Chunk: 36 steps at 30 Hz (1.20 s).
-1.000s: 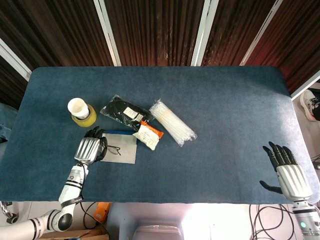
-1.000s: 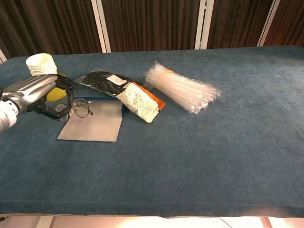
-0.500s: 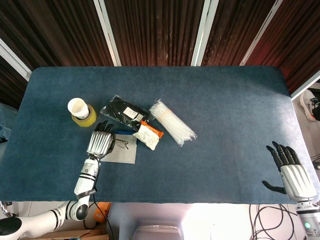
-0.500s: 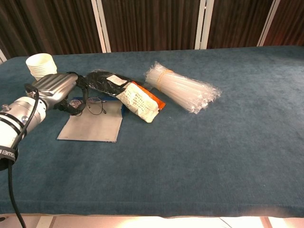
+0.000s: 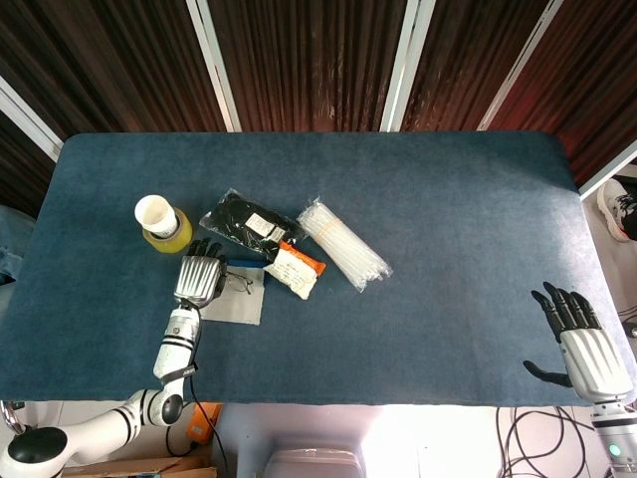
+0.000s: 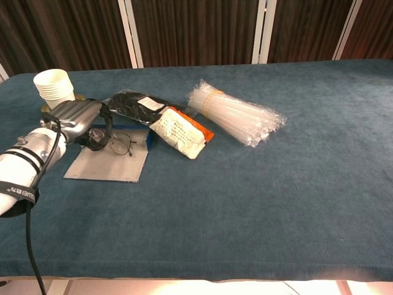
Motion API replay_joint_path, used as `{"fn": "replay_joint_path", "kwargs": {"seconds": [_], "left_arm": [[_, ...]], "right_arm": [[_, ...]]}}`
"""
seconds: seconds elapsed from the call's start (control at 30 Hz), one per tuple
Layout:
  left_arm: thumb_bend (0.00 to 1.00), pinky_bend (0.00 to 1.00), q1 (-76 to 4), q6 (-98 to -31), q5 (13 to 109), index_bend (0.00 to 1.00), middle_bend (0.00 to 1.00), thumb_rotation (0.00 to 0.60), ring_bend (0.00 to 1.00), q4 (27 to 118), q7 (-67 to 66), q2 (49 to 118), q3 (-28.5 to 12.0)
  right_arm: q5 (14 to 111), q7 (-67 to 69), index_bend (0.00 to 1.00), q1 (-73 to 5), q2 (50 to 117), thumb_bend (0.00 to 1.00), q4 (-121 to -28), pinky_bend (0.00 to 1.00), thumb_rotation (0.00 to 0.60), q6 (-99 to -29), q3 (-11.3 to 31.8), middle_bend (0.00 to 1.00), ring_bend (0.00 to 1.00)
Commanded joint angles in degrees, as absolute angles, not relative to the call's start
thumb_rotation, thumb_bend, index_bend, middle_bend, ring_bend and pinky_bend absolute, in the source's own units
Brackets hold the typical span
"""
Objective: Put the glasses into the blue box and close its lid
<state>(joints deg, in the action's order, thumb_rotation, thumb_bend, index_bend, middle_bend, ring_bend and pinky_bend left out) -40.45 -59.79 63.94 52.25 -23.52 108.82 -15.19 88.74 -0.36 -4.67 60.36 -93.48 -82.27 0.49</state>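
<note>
The blue box point(image 6: 108, 163) point(image 5: 235, 305) lies flat at the table's left, showing a grey top face and a blue edge at its far right corner. My left hand point(image 6: 77, 120) point(image 5: 199, 276) hovers over the box's far left corner. Its fingers curl around one end of the thin wire glasses point(image 6: 121, 143) point(image 5: 240, 284), and the lenses hang just above the grey face. I cannot tell if the glasses touch it. My right hand point(image 5: 583, 347) is open, fingers spread, at the table's near right edge; it shows in the head view only.
A stack of paper cups point(image 6: 53, 85) on a yellow roll stands behind my left hand. A black packet point(image 6: 136, 106), a white-and-orange packet point(image 6: 180, 133) and a bundle of clear straws point(image 6: 234, 113) lie right of the box.
My left hand carried the glasses a little to the right over the box. The box slid a little to the left. My right hand barely moved.
</note>
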Motion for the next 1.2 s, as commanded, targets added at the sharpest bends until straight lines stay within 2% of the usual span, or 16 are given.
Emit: {"fn": "replay_joint_path", "kwargs": {"seconds": [0.03, 0.43, 0.5, 0.73, 1.0, 1.2], "left_arm": [[0.50, 0.16, -40.3, -59.3, 63.2, 0.73, 0.25, 0.600, 0.13, 51.5, -24.2, 109.1, -15.2], [0.50, 0.17, -40.4, -61.6, 63.7, 0.69, 0.26, 0.600, 0.14, 50.0, -24.1, 110.6, -15.8], [0.50, 0.17, -40.4, -61.9, 63.8, 0.67, 0.26, 0.600, 0.14, 49.4, -24.1, 110.9, -15.9], [0.42, 0.17, -41.0, -63.3, 63.6, 0.44, 0.25, 0.600, 0.14, 45.5, -24.9, 113.0, -16.7], [0.40, 0.19, -41.0, -63.0, 63.0, 0.38, 0.23, 0.600, 0.14, 43.2, -26.0, 113.8, -17.1], [0.37, 0.19, -40.1, -64.3, 63.7, 0.34, 0.22, 0.600, 0.14, 45.6, -25.4, 112.5, -17.0]], "right_arm": [[88.8, -0.4, 0.00, -4.7, 60.3, 0.27, -93.5, 0.00, 0.600, -82.1, 0.4, 0.00, 0.00], [89.3, -0.5, 0.00, -4.6, 60.1, 0.27, -93.8, 0.00, 0.600, -82.1, 0.1, 0.00, 0.00], [89.3, -0.4, 0.00, -4.6, 60.0, 0.27, -93.9, 0.00, 0.600, -82.1, 0.1, 0.00, 0.00], [89.3, -0.2, 0.00, -4.5, 59.8, 0.27, -94.0, 0.00, 0.600, -82.2, 0.1, 0.00, 0.00], [89.4, 0.0, 0.00, -4.4, 59.7, 0.27, -94.1, 0.00, 0.600, -82.4, 0.0, 0.00, 0.00], [89.5, -0.3, 0.00, -4.4, 59.7, 0.27, -94.2, 0.00, 0.600, -82.3, -0.1, 0.00, 0.00]]}}
